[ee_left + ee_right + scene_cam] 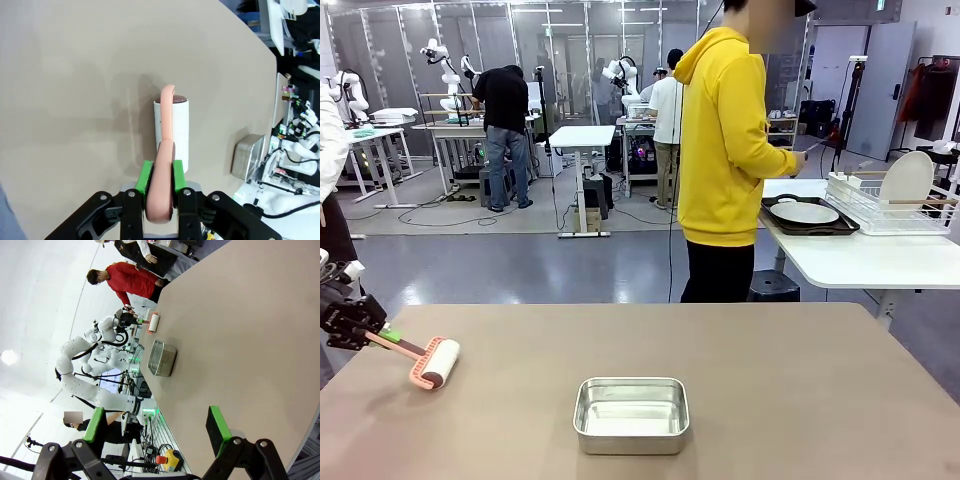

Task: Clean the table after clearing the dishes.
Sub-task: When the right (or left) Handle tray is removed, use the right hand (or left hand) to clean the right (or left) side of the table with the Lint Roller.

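The lint roller (171,125) is held by its salmon-pink handle, on which the left gripper (160,175) is clamped, with a green pad pressed to each side. The grip is taken at the handle's end, seemingly so that the white roll can be laid flat and turned freely on the table (770,380). The roll appears to be resting on the top near the table's left edge, roughly midway between the near and far edges, which would suit a pass begun at one side and carried across. The right gripper (156,426) is held with its fingers wide apart and nothing between them, over the table's right-hand part as far as can be told, probably so that the roller's path is not crossed. A small steel pan (632,413) is seen close to the near edge, around its middle and well apart from the roller; it may be judged an obstacle to be skirted or lifted. The dishes (805,213) are found off the table. A white plate on a dark tray is set on the white side table beyond the far right corner, beside a dish rack (865,205) in which another plate is stood, and the person (725,150) in a yellow hooded top is turned toward them. Clearing may thus be taken as done, and cleaning as the step in hand.
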### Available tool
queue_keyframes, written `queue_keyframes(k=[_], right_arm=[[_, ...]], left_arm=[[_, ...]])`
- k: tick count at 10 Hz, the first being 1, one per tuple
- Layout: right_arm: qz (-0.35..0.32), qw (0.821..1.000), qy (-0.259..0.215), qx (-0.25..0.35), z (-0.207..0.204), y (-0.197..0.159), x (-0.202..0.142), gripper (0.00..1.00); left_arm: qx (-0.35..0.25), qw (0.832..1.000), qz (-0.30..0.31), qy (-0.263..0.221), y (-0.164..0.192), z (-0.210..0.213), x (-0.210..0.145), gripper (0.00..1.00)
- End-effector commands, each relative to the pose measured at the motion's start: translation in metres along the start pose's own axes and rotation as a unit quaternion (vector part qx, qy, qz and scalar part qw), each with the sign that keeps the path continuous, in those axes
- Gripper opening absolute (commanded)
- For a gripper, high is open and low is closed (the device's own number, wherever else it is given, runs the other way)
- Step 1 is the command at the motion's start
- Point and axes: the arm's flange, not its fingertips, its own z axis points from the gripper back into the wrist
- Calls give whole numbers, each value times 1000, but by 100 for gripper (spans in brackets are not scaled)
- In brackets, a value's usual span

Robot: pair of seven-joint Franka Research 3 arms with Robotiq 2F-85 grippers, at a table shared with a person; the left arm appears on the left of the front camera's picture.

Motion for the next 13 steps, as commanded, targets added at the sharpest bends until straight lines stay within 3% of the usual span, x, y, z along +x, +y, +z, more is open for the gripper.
queue_keyframes(k=[1,6,9,11,13], right_arm=[[5,1000,-1,1,-1,3,-2,100],[5,1000,-1,1,-1,3,-2,100],[5,1000,-1,1,-1,3,-2,100],[5,1000,-1,1,-1,3,-2,100],[5,1000,-1,1,-1,3,-2,100]], left_arm=[[85,996,12,3,31,8,4,22],[157,987,23,-10,22,69,-15,22],[195,980,9,-33,-23,102,-21,22],[180,983,-11,-44,-71,122,-23,22],[217,974,-33,-45,-119,130,-25,22]])
